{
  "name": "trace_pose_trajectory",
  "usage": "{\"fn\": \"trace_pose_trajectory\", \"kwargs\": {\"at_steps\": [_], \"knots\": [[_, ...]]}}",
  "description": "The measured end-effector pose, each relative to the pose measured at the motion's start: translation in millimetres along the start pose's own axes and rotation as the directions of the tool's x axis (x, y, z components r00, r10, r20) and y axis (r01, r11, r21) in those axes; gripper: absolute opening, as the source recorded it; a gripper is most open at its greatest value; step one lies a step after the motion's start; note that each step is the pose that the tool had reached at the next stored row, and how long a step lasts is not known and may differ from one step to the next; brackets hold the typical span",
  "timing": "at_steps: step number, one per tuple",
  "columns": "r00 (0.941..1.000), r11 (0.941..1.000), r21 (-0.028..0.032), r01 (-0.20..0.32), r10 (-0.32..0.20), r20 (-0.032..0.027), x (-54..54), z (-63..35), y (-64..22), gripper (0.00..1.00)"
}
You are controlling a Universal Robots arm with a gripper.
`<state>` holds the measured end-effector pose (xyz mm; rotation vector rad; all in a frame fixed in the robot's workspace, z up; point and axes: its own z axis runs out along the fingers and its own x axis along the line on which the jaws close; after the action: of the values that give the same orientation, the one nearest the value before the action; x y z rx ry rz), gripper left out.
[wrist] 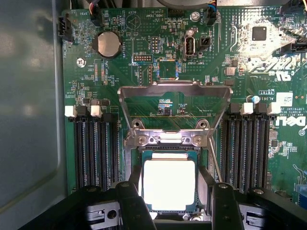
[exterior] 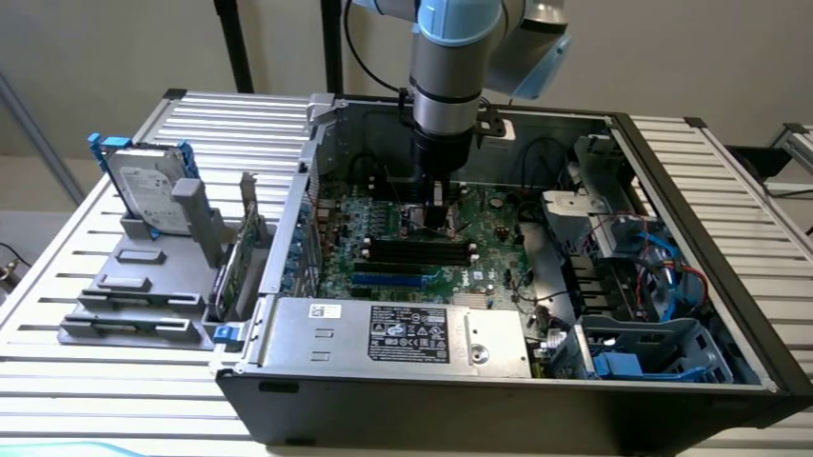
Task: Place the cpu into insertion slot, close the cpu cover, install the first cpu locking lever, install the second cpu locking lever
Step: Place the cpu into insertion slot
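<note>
Inside the computer case (exterior: pixel 508 405): the arm points straight down, gripper (exterior: pixel 439 217) low over the green board (exterior: pixel 502 243).
cpu (wrist: pixel 169 187): silvery square, sits at the insertion slot (wrist: pixel 165 151) between the gripper's fingers (wrist: pixel 134 191).
gripper state: narrowed to chip width, clamped on two opposite cpu edges.
slot: dark frame close around the cpu; fully seated or not, cannot tell.
cpu cover (wrist: pixel 175 89): swung up open, hinged at the slot's edge.
memory slots (wrist: pixel 93 148): black rows flanking the slot.
desk (exterior: pixel 76 381): slatted metal, carries the case.
</note>
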<state>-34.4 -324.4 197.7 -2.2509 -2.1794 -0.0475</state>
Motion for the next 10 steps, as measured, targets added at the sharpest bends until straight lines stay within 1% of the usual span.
{"fn": "trace_pose_trajectory", "kwargs": {"at_steps": [3, 4, 7, 10], "knots": [[1.0000, 1.0000, -0.0002, 0.000, 0.000, -0.0006, 0.1, 0.2, 0.1, 0.56], [1.0000, 1.0000, -0.0003, 0.000, 0.000, -0.0005, 0.1, 0.2, 0.0, 0.62], [1.0000, 1.0000, 0.0000, 0.000, 0.000, 0.0000, 0.0, -0.3, 0.0, 0.62], [1.0000, 1.0000, 0.0000, 0.000, 0.000, -0.0001, 0.1, -3.5, 0.0, 0.62]]}}
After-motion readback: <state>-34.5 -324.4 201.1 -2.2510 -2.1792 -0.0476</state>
